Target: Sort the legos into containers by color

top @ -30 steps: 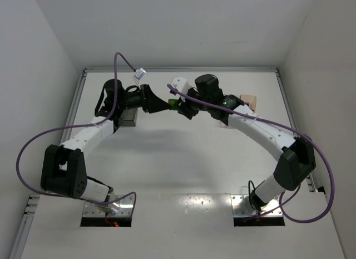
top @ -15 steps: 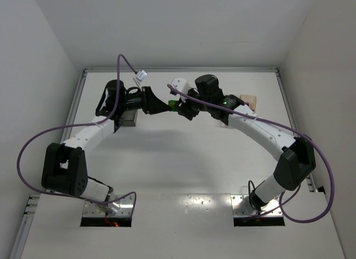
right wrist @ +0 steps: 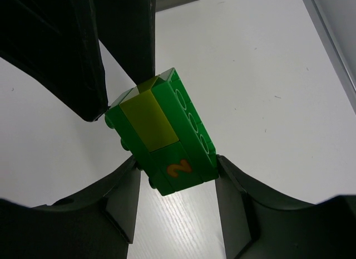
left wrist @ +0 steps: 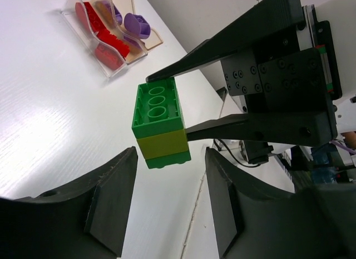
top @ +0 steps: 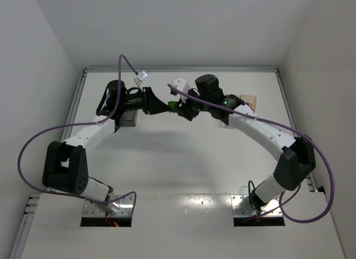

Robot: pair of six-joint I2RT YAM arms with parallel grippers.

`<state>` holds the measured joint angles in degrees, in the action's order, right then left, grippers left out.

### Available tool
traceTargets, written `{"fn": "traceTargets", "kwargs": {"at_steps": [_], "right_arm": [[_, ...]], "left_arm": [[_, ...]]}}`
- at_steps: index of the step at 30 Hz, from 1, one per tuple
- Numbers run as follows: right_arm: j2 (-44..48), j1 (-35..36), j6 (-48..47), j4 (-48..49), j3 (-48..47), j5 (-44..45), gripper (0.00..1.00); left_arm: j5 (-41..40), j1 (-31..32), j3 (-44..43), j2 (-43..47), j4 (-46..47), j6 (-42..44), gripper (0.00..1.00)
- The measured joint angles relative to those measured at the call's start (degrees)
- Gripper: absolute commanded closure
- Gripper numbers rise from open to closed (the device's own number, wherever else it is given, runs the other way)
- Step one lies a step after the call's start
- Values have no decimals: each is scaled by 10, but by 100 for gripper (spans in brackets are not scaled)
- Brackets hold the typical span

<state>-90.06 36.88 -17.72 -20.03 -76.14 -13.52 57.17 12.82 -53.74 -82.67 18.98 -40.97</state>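
Left wrist view: right gripper [left wrist: 171,106] clamped on a green-yellow-green lego stack [left wrist: 158,122], held in mid-air above the table [left wrist: 55,131] w/ one end free, left gripper [left wrist: 169,156] jaws apart either side of it, prob. so it can pull the colours apart.

White table [top: 178,159], plain white walls [top: 167,25], apparently even overhead light
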Motion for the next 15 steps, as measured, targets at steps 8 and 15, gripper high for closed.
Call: {"fn": "traceTargets", "kwargs": {"at_steps": [8, 15], "right_arm": [[0, 1, 3, -6, -10, -8, 82], [0, 1, 4, -11, -12, -19, 82]], "left_arm": [[0, 0, 0, 0, -1, 0, 44], [0, 0, 0, 0, 5, -2, 44]]}}
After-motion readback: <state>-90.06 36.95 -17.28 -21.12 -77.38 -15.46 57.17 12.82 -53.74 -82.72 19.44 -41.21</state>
